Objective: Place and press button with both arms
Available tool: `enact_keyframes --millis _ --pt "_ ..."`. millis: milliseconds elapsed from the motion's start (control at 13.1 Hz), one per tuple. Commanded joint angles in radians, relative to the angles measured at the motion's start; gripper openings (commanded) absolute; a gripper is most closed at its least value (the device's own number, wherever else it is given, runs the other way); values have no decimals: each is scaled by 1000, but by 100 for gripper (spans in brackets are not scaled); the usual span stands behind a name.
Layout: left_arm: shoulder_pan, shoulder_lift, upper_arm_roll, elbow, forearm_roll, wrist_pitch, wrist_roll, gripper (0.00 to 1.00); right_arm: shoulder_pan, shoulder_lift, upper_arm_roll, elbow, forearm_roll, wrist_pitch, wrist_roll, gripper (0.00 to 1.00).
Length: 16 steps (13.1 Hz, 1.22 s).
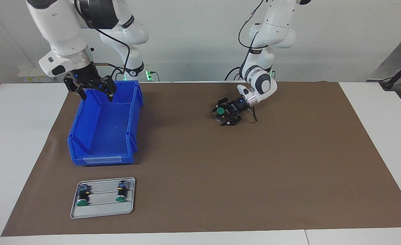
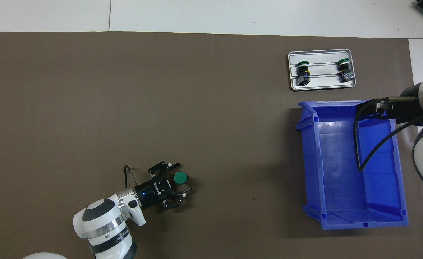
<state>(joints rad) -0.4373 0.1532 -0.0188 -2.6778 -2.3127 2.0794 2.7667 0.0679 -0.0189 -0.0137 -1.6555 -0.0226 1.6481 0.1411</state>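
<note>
Facing view, left hand (image 1: 221,115) spread around one button (image 1: 220,111), right hand (image 1: 95,91) apart, two buttons on tray (image 1: 102,211)

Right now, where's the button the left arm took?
The button stands cap-up on the mat, between the fingers of the left hand, toward the left arm's end, nearer the robots than the tray.
</note>
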Motion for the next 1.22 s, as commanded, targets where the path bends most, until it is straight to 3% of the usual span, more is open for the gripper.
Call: enact_keyframes --millis 0,611,1145 --pt "2 -8 10 -28 -10 11 160 99 -2 -9 -2 -7 6 -10 -12 100" --pt "11 18 11 -24 -5 96 191 99 -3 -9 -2 -7 6 -10 -12 100" --pt "23 60 11 35 -4 270 232 99 -2 -9 -2 -7 6 -10 -12 100"
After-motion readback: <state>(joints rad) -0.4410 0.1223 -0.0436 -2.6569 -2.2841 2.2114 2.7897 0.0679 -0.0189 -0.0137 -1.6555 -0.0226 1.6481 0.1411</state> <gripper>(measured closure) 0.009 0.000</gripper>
